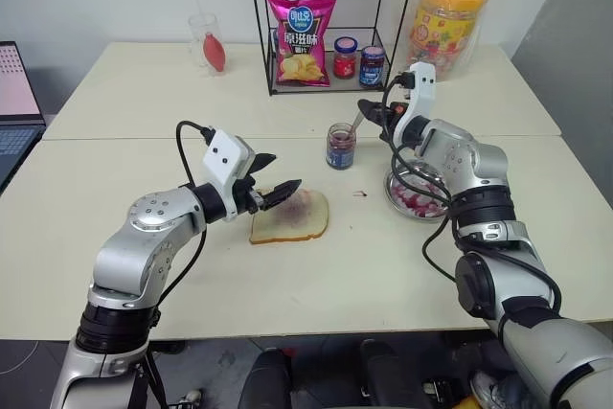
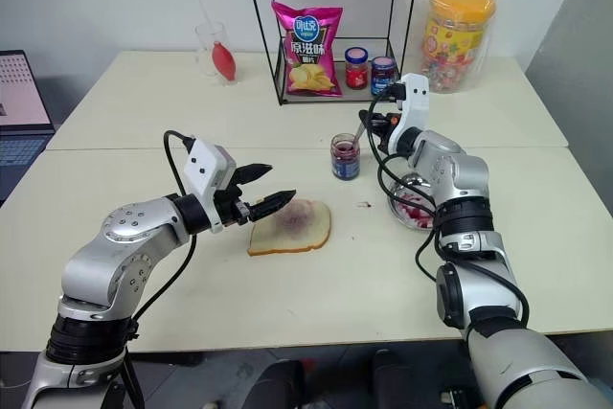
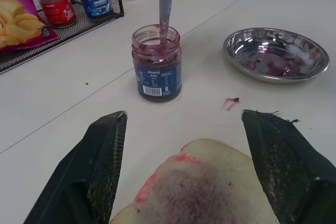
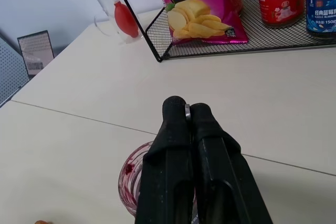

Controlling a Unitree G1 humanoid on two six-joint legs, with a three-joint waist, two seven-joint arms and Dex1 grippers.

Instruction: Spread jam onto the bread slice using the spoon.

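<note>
The bread slice (image 1: 292, 216) lies flat on the table with a purple-red smear at its centre. My left gripper (image 1: 287, 170) hovers open just above its left edge, and its black fingers (image 3: 100, 166) frame the slice (image 3: 202, 192) in the left wrist view. Behind the bread stands the small glass jar of jam (image 1: 340, 146), lid off. The spoon (image 3: 164, 11) slants with its bowl inside the jar (image 3: 156, 61). My right gripper (image 1: 370, 110) is shut on the spoon's handle directly over the jar, and the handle's tip shows between its fingertips (image 4: 178, 109).
A metal dish (image 1: 436, 206) smeared with jam sits right of the jar, under my right forearm. A wire rack (image 1: 270, 45) at the back holds a crisps bag (image 1: 300, 37) and three lidded jars. A candy tub (image 1: 445, 21), a glass (image 1: 206, 40) and a laptop (image 1: 14, 102) line the far edges.
</note>
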